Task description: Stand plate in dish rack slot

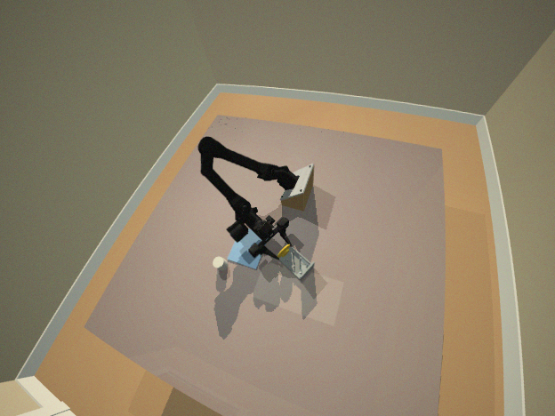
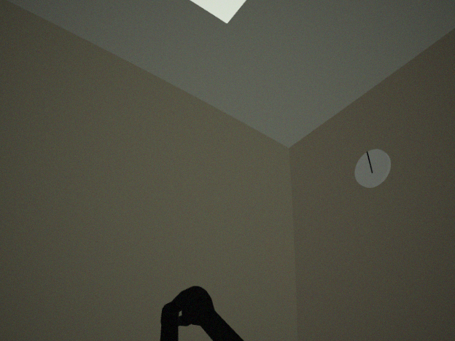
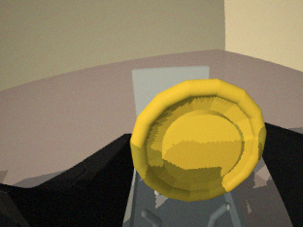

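Observation:
The yellow round plate (image 1: 284, 251) (image 3: 204, 136) is held on edge, with its dished face turned to the wrist camera. My gripper (image 1: 285, 252) (image 3: 198, 137) is shut on the plate, one black finger at each side of its rim. The pale grey dish rack (image 1: 306, 271) (image 3: 170, 80) lies below and beyond the plate. The plate overlaps the rack's arm-side end in the top view. Two rail prongs show under the plate in the wrist view. The plate hides the rack's middle there, and I cannot tell whether its lower rim is between rails.
A light blue square board (image 1: 242, 257) lies under the gripper's wrist, partly covered. A white upright cylinder (image 1: 218, 262) stands just left of it. The arm's base block (image 1: 293, 204) stands behind the rack in the top view. The exterior view shows only part of the arm (image 2: 196, 306).

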Robot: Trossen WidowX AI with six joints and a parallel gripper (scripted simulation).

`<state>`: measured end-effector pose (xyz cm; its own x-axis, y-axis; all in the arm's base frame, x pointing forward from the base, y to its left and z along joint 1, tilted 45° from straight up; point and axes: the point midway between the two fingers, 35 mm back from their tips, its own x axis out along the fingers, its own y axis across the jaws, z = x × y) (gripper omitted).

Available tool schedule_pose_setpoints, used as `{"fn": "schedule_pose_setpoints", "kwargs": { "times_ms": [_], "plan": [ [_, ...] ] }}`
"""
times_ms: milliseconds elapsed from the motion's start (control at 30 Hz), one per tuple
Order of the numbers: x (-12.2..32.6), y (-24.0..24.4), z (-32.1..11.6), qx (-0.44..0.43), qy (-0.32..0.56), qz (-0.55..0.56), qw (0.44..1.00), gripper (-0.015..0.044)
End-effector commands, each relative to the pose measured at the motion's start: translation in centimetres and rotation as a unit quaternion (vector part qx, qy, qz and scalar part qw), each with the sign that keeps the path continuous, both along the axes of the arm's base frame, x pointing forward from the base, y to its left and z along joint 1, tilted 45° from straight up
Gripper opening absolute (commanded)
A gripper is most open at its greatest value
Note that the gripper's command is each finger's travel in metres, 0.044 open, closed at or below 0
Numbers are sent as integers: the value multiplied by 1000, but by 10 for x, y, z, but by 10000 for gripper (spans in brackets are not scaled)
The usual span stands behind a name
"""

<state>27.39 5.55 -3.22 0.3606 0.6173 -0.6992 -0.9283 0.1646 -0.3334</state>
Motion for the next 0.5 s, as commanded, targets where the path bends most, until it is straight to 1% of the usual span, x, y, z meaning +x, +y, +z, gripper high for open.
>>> {"fn": "schedule_pose_setpoints", "kwargs": {
  "times_ms": [0, 300, 467],
  "plan": [
    [-3, 2, -5, 1, 5, -1, 1000, 0],
    [-3, 6, -9, 0, 0, 0, 1000, 0],
    [-2, -7, -22, -1, -5, 1, 1000, 0]
  ]
}}
